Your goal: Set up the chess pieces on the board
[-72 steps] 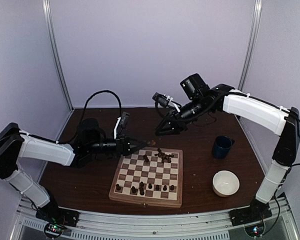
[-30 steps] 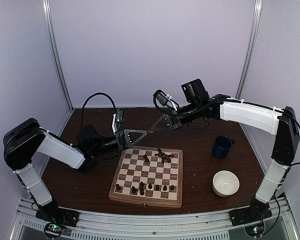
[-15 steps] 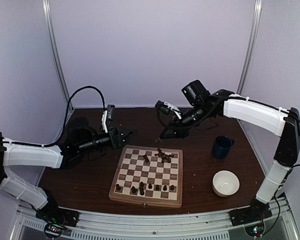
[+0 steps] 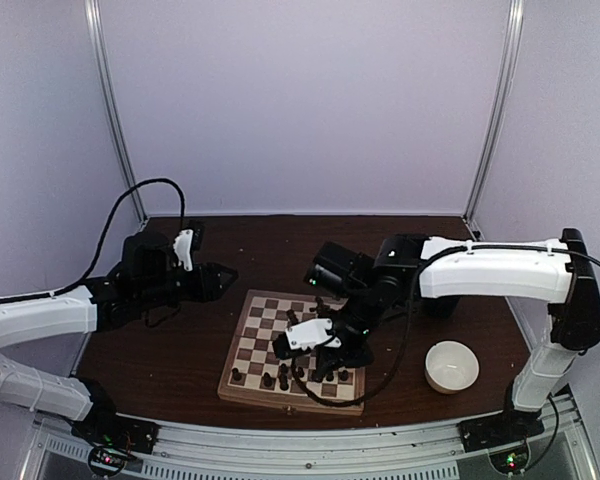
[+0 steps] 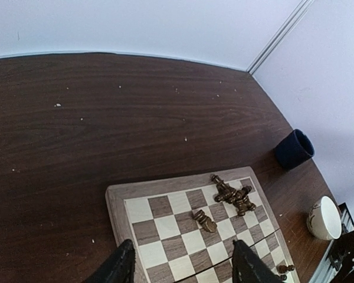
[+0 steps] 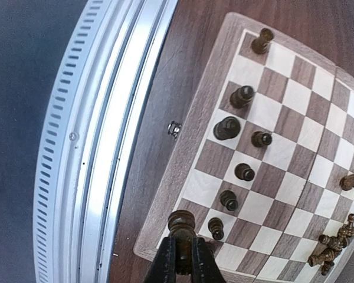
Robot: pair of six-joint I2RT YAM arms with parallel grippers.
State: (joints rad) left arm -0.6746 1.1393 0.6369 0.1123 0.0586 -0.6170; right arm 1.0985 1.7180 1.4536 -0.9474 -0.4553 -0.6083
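Placing step: the right arm's jaws pinch one chess piece point(image 6: 182, 223) over the board's point(image 6: 183, 159) near side. Next, lower it upright onto a free square and release. Meanwhile the left jaws hang spread, empty, over the desk point(image 5: 76, 147).

Wooden board point(image 4: 263, 335) w/ dark chess pieces point(image 6: 245, 171), partly set up.
Board, cream & brown checks w/ pale tan border, is lying flat. Approx. seven pieces are standing upright along its near side; a pile point(image 5: 233, 196) is lying toppled nr the far edge, one stray piece point(image 5: 205, 221) lying beside it; another piece point(image 6: 182, 221) is being pinched upright in the right gripper point(image 6: 183, 239).
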